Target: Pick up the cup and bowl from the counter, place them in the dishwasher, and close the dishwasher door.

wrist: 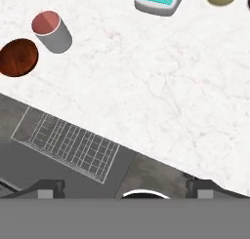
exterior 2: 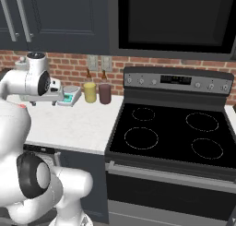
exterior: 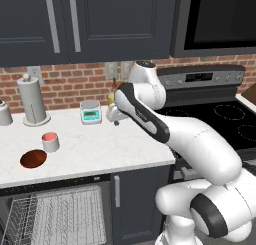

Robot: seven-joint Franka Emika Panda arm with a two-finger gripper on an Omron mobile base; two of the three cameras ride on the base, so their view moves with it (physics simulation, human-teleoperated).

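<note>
White marble counter (exterior: 120, 149) runs under dark wall cabinets and a brick backsplash, w/ a black stove (exterior 2: 170, 133) beside it. Above this counter hangs the gripper (wrist: 125, 187), jaws spread wide and nothing between them — the hand view shows the two fingertips (wrist: 48, 188) far apart at the bottom edge, looking down at the marble.

I take the cup (exterior: 50, 142) as landmark. It stands upright on the counter, well apart from the gripper, pink inside facing up. The bowl (exterior: 33, 158) lies just beside the cup, toward the front edge of the counter; touching or not, I cannot tell. Behind the cup, near the wall, stands a paper towel holder (exterior: 31, 101), and further along the wall a small kitchen scale (exterior: 91, 112), then a yellow jar (exterior 2: 90, 92) and a maroon jar (exterior 2: 105, 93). Below the cup, under the counter, the dishwasher (exterior: 55, 214) is open and its wire rack (wrist: 68, 140) is visible.

Handling, as I judge it: the cup is prob. light, stiff and smooth, so it may slip — best to close the fingers across its side wall, approx. at mid height. The bowl is shallow and wide; taking it by the rim seems the only way.

The dishwasher door is cut off by the frame edge, but it is clearly open. In the left base view the arm covers most of the gripper.
</note>
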